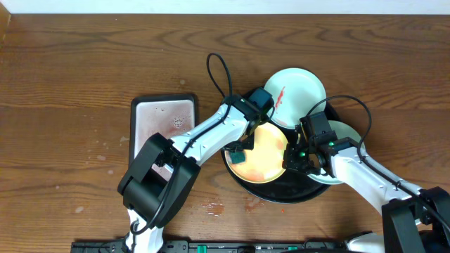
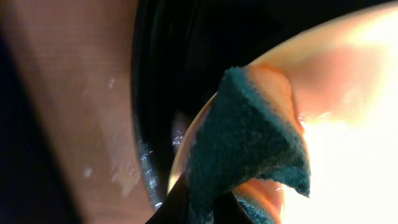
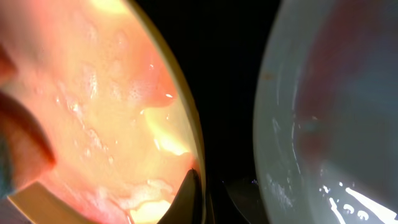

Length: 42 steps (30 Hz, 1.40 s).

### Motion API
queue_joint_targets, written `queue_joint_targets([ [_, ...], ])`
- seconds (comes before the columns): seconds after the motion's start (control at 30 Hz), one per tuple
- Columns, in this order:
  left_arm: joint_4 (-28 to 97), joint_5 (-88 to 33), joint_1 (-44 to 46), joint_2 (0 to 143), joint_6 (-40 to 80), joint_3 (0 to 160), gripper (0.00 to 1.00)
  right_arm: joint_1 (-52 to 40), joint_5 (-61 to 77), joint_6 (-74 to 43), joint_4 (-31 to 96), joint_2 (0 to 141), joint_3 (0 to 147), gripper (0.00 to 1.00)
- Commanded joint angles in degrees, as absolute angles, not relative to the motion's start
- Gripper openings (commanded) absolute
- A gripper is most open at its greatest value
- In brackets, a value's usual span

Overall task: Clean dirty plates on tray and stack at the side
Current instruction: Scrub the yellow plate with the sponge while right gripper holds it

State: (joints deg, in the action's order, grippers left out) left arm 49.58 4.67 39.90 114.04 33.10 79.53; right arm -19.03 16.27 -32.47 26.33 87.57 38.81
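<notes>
The pale yellow plate [image 1: 266,154] lies on the round black tray [image 1: 281,193], its surface wet with pinkish smears. My left gripper [image 1: 239,151] is shut on a dark teal sponge [image 2: 249,137] and presses it on the yellow plate's left part [image 2: 354,137]. My right gripper [image 1: 292,159] is shut on the yellow plate's right rim [image 3: 186,134], one finger over it and one under. A mint-white plate [image 1: 297,88] with a red smear sits at the tray's back edge. Another mint-white plate [image 1: 344,137] lies on the tray's right side, and also shows in the right wrist view [image 3: 329,112].
A small rectangular black-rimmed tray [image 1: 163,116] lies left of the round tray, under the left arm. Red sauce spots [image 1: 252,204] mark the wood tabletop [image 1: 70,105] in front of the tray.
</notes>
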Motion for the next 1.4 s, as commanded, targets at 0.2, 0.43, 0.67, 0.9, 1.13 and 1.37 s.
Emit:
queue_joint_targets([
  [0.2,34.6,-19.5,38.7,119.2,34.6,76.7,0.08,-18.8,11.8,-31.7,27.7,87.8,38.0,0.01],
  [0.43,35.4,-34.9,42.0,121.6,32.6,76.7,0.07,-18.8,11.8,-31.7,27.6,87.8,38.0,0.01],
  [0.67,37.5,-35.5,43.3,120.7,29.2,76.7,0.08,-18.8,11.8,-31.7,27.6,87.8,38.0,0.01],
  [0.9,42.3,-36.8,43.3,120.7,22.7,76.8,0.07,-18.8,11.8,-31.7,27.6,87.8,38.0,0.01],
  [1.13,49.8,-25.0,42.4,120.4,24.4,77.2,0.07,-18.8,11.8,-31.7,27.5,87.8,38.0,0.01],
  [1.37,56.0,2.4,38.3,117.6,34.2,79.4,0.08,-18.8,11.8,-31.7,27.5,87.8,38.0,0.01],
])
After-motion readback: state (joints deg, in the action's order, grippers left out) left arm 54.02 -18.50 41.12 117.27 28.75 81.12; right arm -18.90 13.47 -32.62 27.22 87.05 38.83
